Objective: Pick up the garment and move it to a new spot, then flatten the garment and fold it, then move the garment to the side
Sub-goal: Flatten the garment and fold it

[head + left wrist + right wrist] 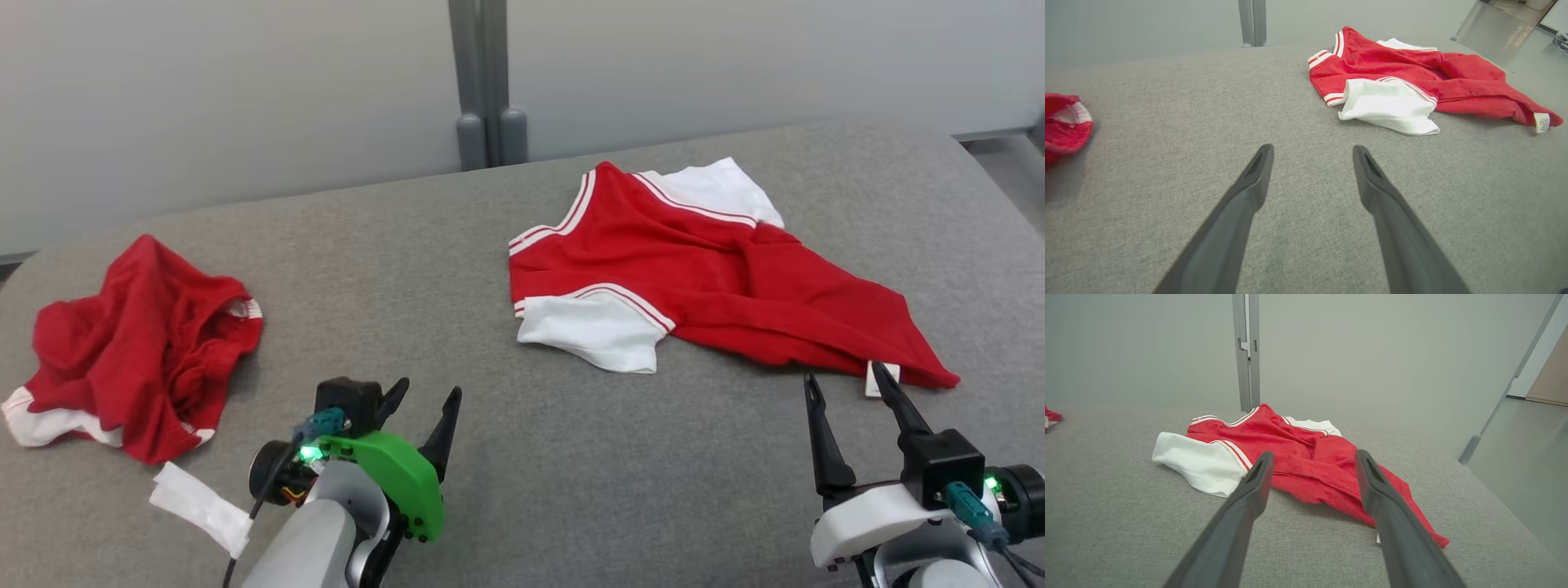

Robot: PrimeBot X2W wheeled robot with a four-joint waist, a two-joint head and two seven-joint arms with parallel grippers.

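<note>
The garment [702, 269], a red shirt with white sleeves and striped trim, lies loosely spread and creased on the right half of the grey padded table [457, 269]. My right gripper [842, 372] is open just in front of its near hem, beside a small white label [880, 380], with nothing between its fingers. In the right wrist view the garment [1306, 457] lies straight ahead past the open right gripper [1314, 453]. My left gripper [426, 390] is open over bare table at lower centre-left. In the left wrist view the garment [1412, 77] is at upper right, beyond the open left gripper [1312, 148].
A second red and white garment [139, 343] lies crumpled at the table's left end. A grey post [486, 82] and a pale wall stand behind the table. The table ends at the right, with floor [1012, 171] beyond.
</note>
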